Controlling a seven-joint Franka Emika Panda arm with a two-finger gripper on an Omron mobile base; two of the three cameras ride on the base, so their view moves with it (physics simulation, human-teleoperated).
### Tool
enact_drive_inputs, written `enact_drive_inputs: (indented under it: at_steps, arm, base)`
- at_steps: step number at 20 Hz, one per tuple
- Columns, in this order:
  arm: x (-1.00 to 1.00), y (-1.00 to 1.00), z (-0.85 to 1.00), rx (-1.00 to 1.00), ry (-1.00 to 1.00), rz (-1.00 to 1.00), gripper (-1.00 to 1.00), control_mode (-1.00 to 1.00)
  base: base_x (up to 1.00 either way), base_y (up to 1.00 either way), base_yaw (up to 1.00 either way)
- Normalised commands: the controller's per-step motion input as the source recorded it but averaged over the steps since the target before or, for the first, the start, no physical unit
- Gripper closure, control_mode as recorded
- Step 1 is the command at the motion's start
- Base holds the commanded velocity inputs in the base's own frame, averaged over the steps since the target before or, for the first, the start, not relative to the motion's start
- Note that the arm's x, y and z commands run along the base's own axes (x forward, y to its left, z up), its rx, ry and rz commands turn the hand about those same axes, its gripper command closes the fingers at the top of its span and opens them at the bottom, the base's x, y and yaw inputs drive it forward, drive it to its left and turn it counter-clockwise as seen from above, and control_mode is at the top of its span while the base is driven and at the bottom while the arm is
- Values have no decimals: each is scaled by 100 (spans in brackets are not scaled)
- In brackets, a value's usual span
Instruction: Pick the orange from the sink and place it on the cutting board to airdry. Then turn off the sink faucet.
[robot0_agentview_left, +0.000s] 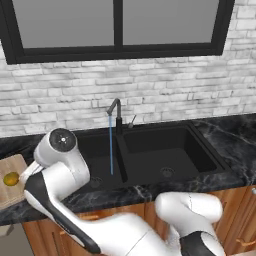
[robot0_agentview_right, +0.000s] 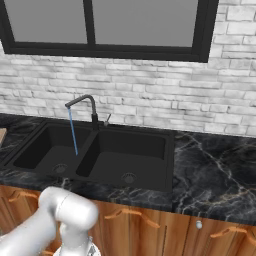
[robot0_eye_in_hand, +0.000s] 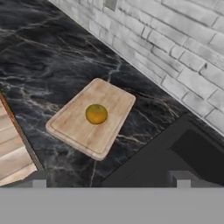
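Nearest in the hand view, the tool (robot0_eye_in_hand: 111, 178) hangs over the counter with its two light grey tips spread wide apart and nothing between them. Just beyond, the small round yellow-orange fruit (robot0_eye_in_hand: 96, 113) sits near the middle of the light tan rectangular wooden cutting board (robot0_eye_in_hand: 72, 127), well clear of its edges. It looks firm and light, but round enough to roll if nudged, so any re-grip would best go across its widest part. Toward four o'clock lies the wide black double-basin sink (robot0_agentview_left: 165, 150). Farther back, the slim dark faucet (robot0_agentview_left: 115, 111) is running a thin blue stream (robot0_agentview_left: 111, 145) into the left basin; its thin side lever (robot0_agentview_left: 132, 121) looks stiff and narrow, best pushed near its free end.
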Motion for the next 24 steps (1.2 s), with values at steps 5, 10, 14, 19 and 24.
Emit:
enact_drive_inputs:
  at_steps: [5,10,14,19,24]
  arm:
    - [-67,-67,79,18,2,-5,-100,-100]
    - [-67,-69,71,22,8,-17,-100,-100]
    - [-63,-63,51,14,12,-27,-100,-100]
    - [-49,-57,47,10,21,-28,-100,-100]
    - [-38,-77,42,15,24,-23,-100,-100]
  base:
    - [0,0,0]
    - [0,0,0]
    - [0,0,0]
    - [0,0,0]
    - [0,0,0]
